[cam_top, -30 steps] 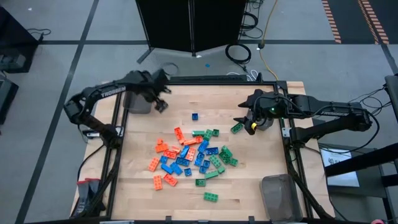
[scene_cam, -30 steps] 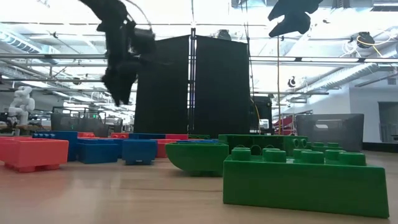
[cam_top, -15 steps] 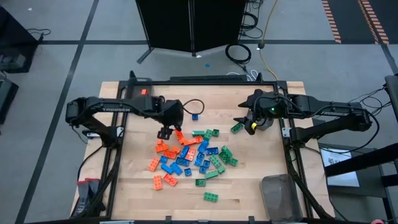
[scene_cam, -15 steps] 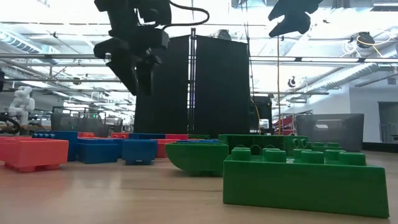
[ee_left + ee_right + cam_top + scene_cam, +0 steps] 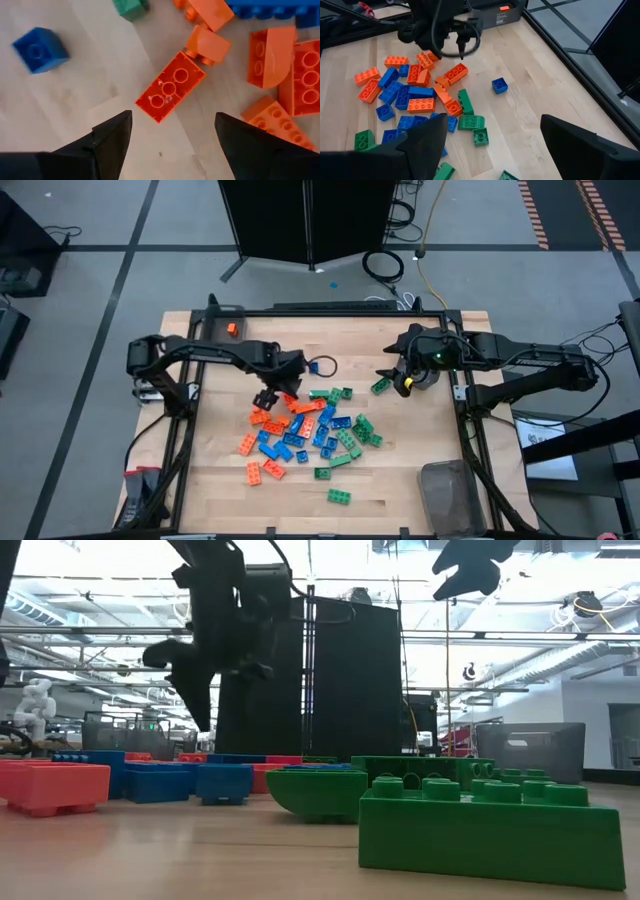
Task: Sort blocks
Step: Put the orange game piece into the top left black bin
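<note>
Closest to the low camera, a big green brick (image 5: 490,825) lies on the wooden table (image 5: 420,450), with a curved green piece (image 5: 318,792) just behind it and a row of red and blue bricks (image 5: 150,780) off to one side.

From above, the blocks (image 5: 305,430) form a loose heap of orange, blue and green pieces in the middle of the table. A lone green brick (image 5: 339,496) lies apart on the near side, and a small blue brick (image 5: 313,367) sits alone on the far side of the heap.

The left gripper (image 5: 265,395) hangs over the far left edge of the heap, fingers spread wide and empty. Its wrist camera looks straight down between the two fingers (image 5: 110,137) at an orange brick (image 5: 170,87) lying flat on the wood, studs down, with more orange pieces touching it.

The right gripper (image 5: 392,377) waits near the table's far right part, jaws wide apart and holding nothing, just beside a green brick (image 5: 380,386).

A grey bin (image 5: 450,492) stands at the near right corner.
</note>
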Robot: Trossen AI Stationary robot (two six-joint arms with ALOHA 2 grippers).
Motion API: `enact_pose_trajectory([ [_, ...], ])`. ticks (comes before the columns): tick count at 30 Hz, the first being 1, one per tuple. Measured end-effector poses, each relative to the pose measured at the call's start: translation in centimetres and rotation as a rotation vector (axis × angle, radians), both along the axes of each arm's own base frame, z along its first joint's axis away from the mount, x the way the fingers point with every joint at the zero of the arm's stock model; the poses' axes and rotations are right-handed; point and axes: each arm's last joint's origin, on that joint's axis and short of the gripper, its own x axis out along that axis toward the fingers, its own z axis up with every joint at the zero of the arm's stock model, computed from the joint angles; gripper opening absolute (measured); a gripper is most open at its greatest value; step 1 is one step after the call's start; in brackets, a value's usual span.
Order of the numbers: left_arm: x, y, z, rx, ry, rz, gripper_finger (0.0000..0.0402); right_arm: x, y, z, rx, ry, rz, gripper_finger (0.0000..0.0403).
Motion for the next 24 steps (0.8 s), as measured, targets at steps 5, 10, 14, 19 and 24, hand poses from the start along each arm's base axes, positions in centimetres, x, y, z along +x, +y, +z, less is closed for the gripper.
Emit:
enact_pose_trajectory([
  [5, 0.8, 0.0, -1.4, -0.03, 0.006, -0.061, 0.0286, -0.1, 0.0, -0.1, 0.001, 0.012, 0.0, 0.0315],
  [10, 1.5, 0.2, -3.1, -0.023, 0.027, -0.115, 0.0286, -0.1, 0.0, -0.1, 0.001, 0.013, 0.0, 0.0315],
  [14, 2.3, 0.3, -4.6, -0.022, 0.035, -0.129, 0.0286, -0.1, 0.0, -0.1, 0.005, 0.015, -0.002, 0.0315],
  [19, 2.7, 0.5, -6.6, -0.038, 0.093, -0.123, 0.0269, -0.2, 0.0, -0.3, 0.036, 0.032, -0.025, 0.0315],
  [24, 2.5, 0.4, -7.1, -0.035, 0.129, -0.117, 0.0177, -0.4, 0.0, -0.5, 0.064, 0.053, -0.047, 0.0315],
])
